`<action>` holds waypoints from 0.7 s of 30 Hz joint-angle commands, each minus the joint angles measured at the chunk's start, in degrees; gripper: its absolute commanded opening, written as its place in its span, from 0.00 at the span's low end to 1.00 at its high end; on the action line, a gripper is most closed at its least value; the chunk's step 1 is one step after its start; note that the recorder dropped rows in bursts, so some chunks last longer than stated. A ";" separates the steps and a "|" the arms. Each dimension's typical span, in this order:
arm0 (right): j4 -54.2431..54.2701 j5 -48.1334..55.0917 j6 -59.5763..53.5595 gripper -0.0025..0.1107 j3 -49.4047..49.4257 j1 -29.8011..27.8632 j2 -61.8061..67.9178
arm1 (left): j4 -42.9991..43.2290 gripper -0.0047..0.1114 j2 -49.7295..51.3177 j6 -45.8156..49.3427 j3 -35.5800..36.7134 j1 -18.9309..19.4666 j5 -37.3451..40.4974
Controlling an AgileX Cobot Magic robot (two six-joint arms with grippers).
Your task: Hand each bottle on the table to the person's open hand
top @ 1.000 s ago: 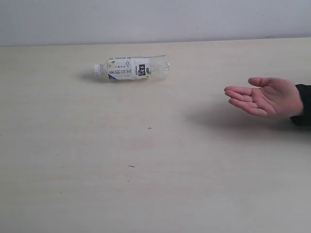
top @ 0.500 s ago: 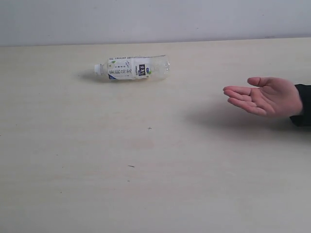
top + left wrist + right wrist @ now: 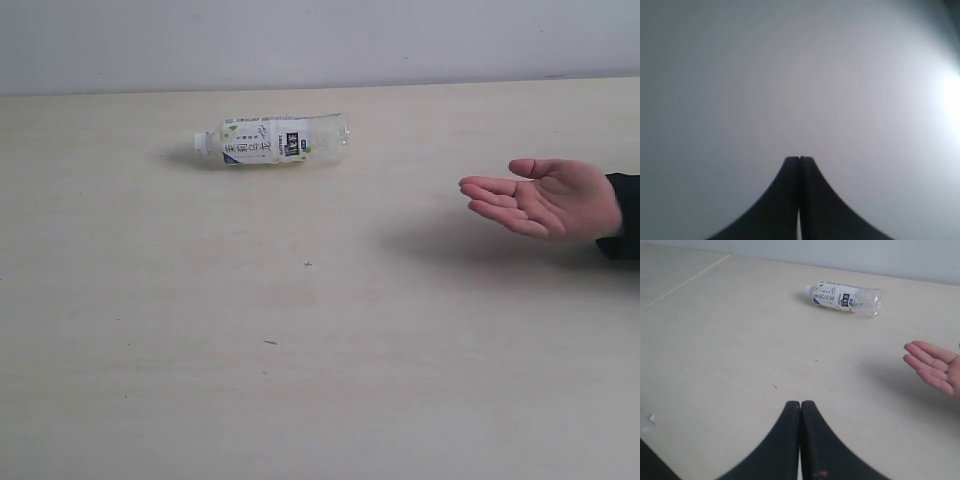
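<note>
One clear bottle [image 3: 272, 140] with a white cap and a white-green label lies on its side at the back of the table [image 3: 300, 350], cap pointing left; it also shows in the right wrist view as the bottle [image 3: 845, 297]. The person's open hand [image 3: 540, 198] hovers palm up at the right, with a dark cuff; the hand [image 3: 935, 367] also shows in the right wrist view. Neither arm appears in the exterior view. My right gripper [image 3: 800, 402] is shut and empty, well short of the bottle. My left gripper [image 3: 799, 158] is shut and empty against a blank grey background.
A grey wall [image 3: 320, 40] runs behind the table's far edge. A few tiny dark specks [image 3: 307, 264] mark the tabletop. A small white scrap [image 3: 652, 418] lies on the table near the right gripper.
The hand has stayed almost still; the bottle has not moved.
</note>
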 commanded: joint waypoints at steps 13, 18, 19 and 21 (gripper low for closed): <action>0.23 -0.14 -0.03 0.02 0.19 0.11 -0.18 | 3.28 0.04 -0.25 -3.71 -0.14 -0.23 6.27; 0.23 -0.14 -0.03 0.02 0.19 0.11 -0.18 | -29.04 0.04 4.10 22.08 -5.58 0.34 17.37; 0.23 -0.14 -0.03 0.02 0.19 0.11 -0.18 | -31.91 0.04 6.12 23.87 -7.13 0.34 17.37; 0.23 -0.14 -0.03 0.02 0.19 0.11 -0.18 | -35.19 0.04 12.69 25.41 -11.68 0.34 17.23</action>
